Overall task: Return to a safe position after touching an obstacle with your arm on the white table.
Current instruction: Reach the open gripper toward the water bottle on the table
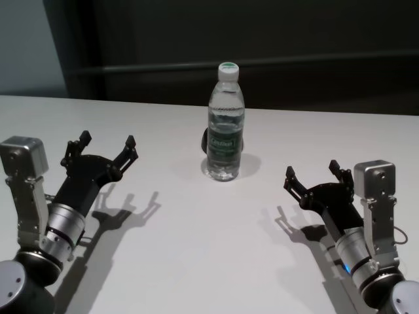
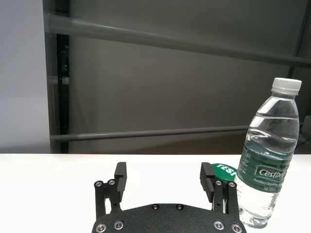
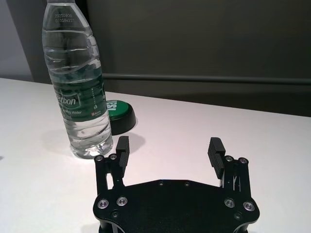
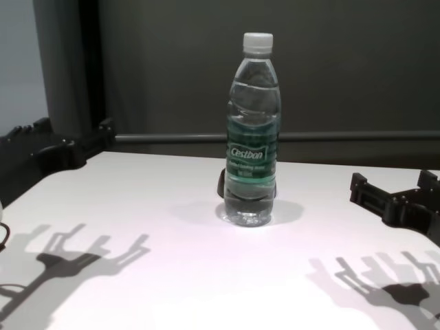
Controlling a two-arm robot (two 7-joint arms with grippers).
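You see the bottle (image 1: 226, 124) upright on the desk (image 1: 196, 255), toward the middle of its far edge, a low rounded lump (image 3: 119, 114) just behind it. Your left hand (image 1: 106, 145) hangs over the desk's left side, your right hand (image 1: 311, 175) over its right, both well apart from the bottle.

Setting: a bare robot test lab. Evidence: plain white table (image 1: 196, 261), dark grey wall (image 4: 344, 69) with horizontal rail (image 4: 344, 136) beyond both grippers; no household furnishings visible.

dark grey wall (image 1: 294, 33) with a horizontal rail (image 1: 327, 62) behind
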